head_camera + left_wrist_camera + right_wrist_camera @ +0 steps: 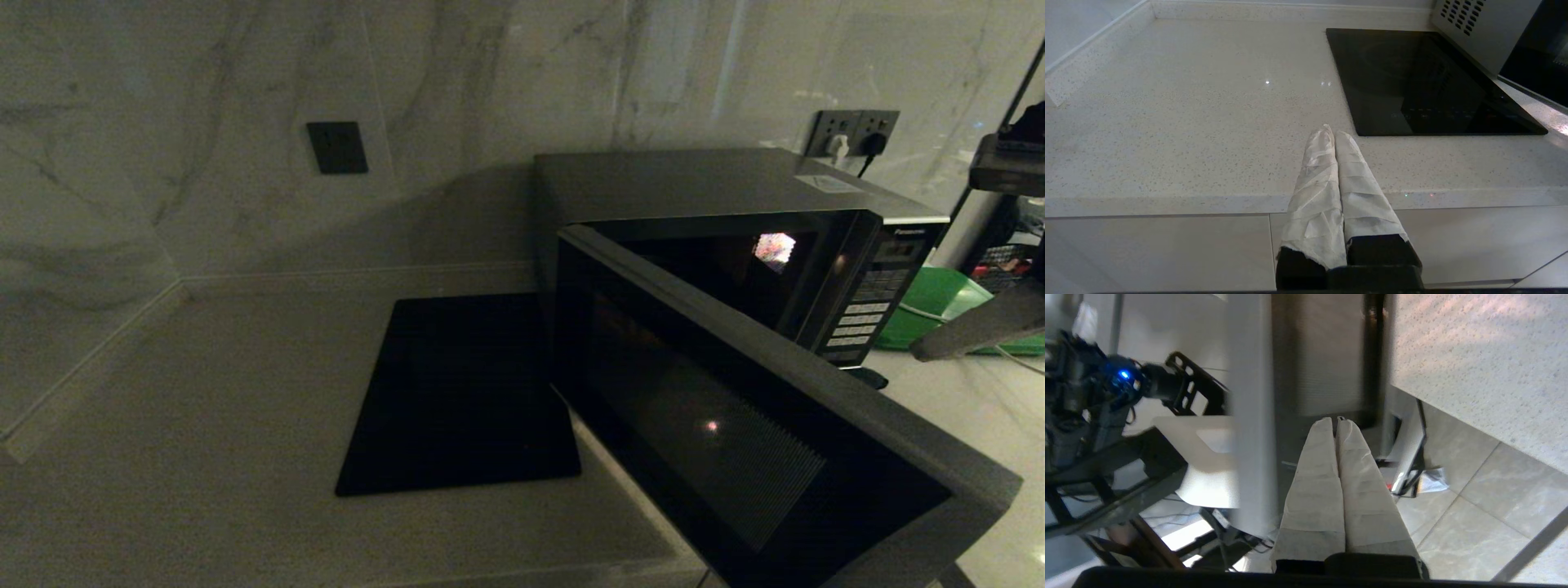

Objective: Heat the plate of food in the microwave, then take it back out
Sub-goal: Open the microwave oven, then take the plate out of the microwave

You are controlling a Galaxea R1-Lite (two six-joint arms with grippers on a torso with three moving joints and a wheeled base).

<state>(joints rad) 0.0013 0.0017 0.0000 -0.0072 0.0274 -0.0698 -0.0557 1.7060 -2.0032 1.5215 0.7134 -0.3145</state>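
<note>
Right gripper [1336, 421]: jaws together, empty, hanging off the tabletop [204, 392] edge beside the open door [735, 425]; floor beyond it. Left gripper [1331, 132]: jaws together, empty, parked well above tabletop height, out of head view, near the cooktop [1412, 81].

Microwave [702, 184] sits right of centre in head view, door swung wide toward camera. Door looks stiff and hinged; push it at the free edge.

Plate not visible anywhere; cavity is dark, can't tell if it's inside. Likely rigid, slick, breakable: grip the rim, keep level.
</note>
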